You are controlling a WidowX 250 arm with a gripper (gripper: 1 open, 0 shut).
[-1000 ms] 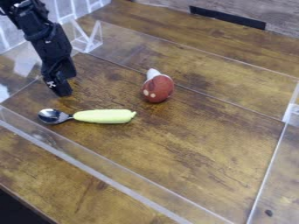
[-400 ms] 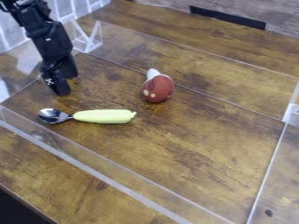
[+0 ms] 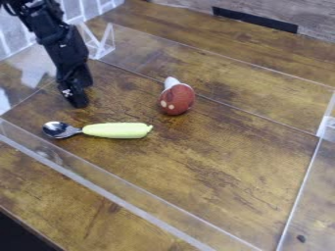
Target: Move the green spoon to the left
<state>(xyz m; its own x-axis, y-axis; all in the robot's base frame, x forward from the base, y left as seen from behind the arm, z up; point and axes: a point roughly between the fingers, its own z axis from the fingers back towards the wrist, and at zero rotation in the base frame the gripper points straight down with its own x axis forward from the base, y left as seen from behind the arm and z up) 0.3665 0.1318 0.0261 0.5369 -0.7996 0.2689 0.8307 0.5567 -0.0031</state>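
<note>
With the green spoon [image 3: 116, 129] ungrasped, the approach seems in hand; the spread tool [image 3: 78, 100], just beyond it, must come down over it.

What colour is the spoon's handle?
The spoon's handle is pale yellow-green, seen best in the current camera view.

The green spoon [image 3: 102, 129] is observed lying flat on the wooden surface, with nothing seen to be holding it. A thick, pale yellow-green handle is noted, fitted to a small, shiny silver metal bowl. The bowl is pointed toward the left side of the view and the handle toward the right. The handle is seen to be rounded at its free end.
</note>
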